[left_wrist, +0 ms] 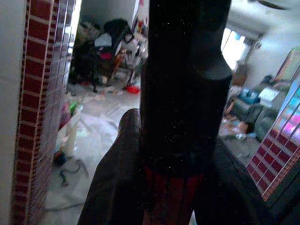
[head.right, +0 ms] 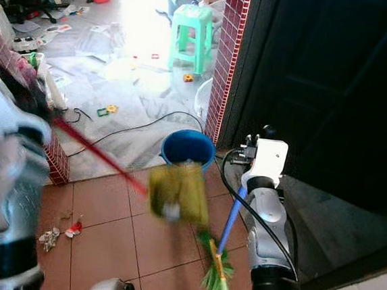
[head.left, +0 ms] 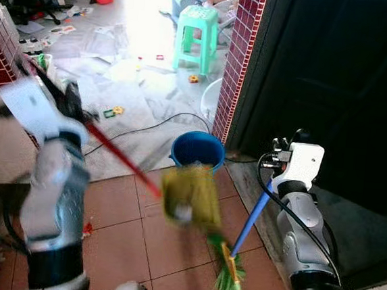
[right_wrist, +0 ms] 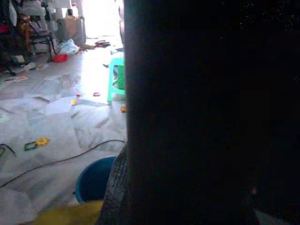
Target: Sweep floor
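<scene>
The robot stands on a terracotta tile floor (head.left: 113, 246) at a doorway edged by a red-tiled pillar (head.left: 240, 61). Its left hand (head.left: 71, 104) is raised at the left and is clamped around the upper end of a red handle (head.left: 118, 153). That handle slopes down and to the right to a yellow dustpan (head.left: 189, 195), which is blurred and hangs above the tiles just in front of a blue bucket (head.left: 198, 150). In the left wrist view the black fingers (left_wrist: 185, 79) press on the red shaft.

The right arm (head.left: 301, 229) is bent at the right, beside a dark doorway. A broom with a blue handle (head.left: 251, 218) slants down from near the right wrist to green bristles (head.left: 230, 284) that meet the tiles just below the dustpan. The right wrist view is mostly dark, blocked by something close to the lens, and whether the right hand is spread or closed cannot be told.

Small scraps of litter (head.right: 60, 234) lie on the tiles at the lower left. Beyond the bucket the floor changes to pale marble, where a black cable (head.left: 148, 126) curves across. Farther off stands a green plastic stool (head.left: 196, 37), with small coloured toys (head.left: 113, 111) scattered about.
</scene>
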You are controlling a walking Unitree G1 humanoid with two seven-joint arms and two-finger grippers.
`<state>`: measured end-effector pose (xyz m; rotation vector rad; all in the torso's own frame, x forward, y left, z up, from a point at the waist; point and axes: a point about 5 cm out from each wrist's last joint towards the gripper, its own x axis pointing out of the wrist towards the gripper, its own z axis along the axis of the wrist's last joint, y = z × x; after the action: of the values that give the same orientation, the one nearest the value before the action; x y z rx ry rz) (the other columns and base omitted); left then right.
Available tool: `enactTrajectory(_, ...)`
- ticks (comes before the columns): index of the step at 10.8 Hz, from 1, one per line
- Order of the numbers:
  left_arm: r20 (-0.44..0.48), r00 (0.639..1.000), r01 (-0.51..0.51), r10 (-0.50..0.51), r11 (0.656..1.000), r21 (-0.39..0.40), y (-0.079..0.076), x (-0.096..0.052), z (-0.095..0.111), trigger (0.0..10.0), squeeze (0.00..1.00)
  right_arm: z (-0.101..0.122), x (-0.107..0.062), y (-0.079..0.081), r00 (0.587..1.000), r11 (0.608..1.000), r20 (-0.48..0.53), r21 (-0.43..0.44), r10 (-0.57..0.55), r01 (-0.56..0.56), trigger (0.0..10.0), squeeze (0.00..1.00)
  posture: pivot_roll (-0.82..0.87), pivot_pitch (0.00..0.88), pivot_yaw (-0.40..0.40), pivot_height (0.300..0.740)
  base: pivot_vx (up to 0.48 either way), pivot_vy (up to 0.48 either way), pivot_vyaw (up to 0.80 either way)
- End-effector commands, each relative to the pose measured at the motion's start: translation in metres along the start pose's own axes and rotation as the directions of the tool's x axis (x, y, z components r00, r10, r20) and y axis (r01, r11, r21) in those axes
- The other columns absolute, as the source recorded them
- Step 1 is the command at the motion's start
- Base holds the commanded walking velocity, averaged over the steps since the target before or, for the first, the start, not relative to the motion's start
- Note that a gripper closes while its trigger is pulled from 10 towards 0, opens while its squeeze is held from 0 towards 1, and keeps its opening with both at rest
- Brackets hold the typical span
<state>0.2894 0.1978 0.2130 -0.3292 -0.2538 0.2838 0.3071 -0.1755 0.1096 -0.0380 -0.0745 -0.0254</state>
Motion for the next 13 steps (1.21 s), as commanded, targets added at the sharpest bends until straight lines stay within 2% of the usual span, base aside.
enactTrajectory(1, 0.068, 0.997, 0.033, -0.031, 0.999, -0.027, -0.004, 0.001, 0.016, 10.0, 0.00, 0.004, 0.003, -0.002, 1.000, 1.000, 0.022, -0.018, -0.009, 0.009, 10.0, 0.00, -0.05, 0.000, -0.008, 0.740, 0.000, 0.000, 0.00)
enactTrajectory(3, 0.103, 0.994, 0.037, -0.033, 0.999, -0.029, -0.001, 0.008, 0.023, 10.0, 0.00, 0.004, 0.003, -0.002, 1.000, 1.000, 0.024, -0.023, -0.008, 0.008, 10.0, 0.00, -0.05, 0.000, -0.008, 0.740, 0.000, 0.000, 0.00)
enactTrajectory(6, 0.151, 0.988, 0.038, -0.031, 0.998, -0.043, -0.006, 0.024, 0.032, 10.0, 0.00, 0.002, 0.002, -0.001, 1.000, 1.000, 0.023, -0.029, -0.003, 0.004, 10.0, 0.00, -0.06, 0.000, -0.008, 0.740, 0.357, 0.000, 0.00)
enactTrajectory(9, 0.160, 0.986, 0.050, -0.043, 0.998, -0.037, -0.010, 0.028, 0.032, 10.0, 0.00, 0.001, 0.001, -0.002, 1.000, 0.999, 0.021, -0.032, -0.005, 0.005, 10.0, 0.00, -0.06, 0.000, -0.005, 0.740, 0.447, 0.000, 0.00)
enactTrajectory(13, 0.176, 0.984, 0.034, -0.028, 0.999, -0.030, -0.008, 0.031, 0.034, 10.0, 0.00, 0.000, 0.001, -0.002, 1.000, 0.999, 0.019, -0.036, 0.003, -0.003, 10.0, 0.00, -0.06, 0.000, -0.009, 0.740, 0.441, 0.000, 0.00)
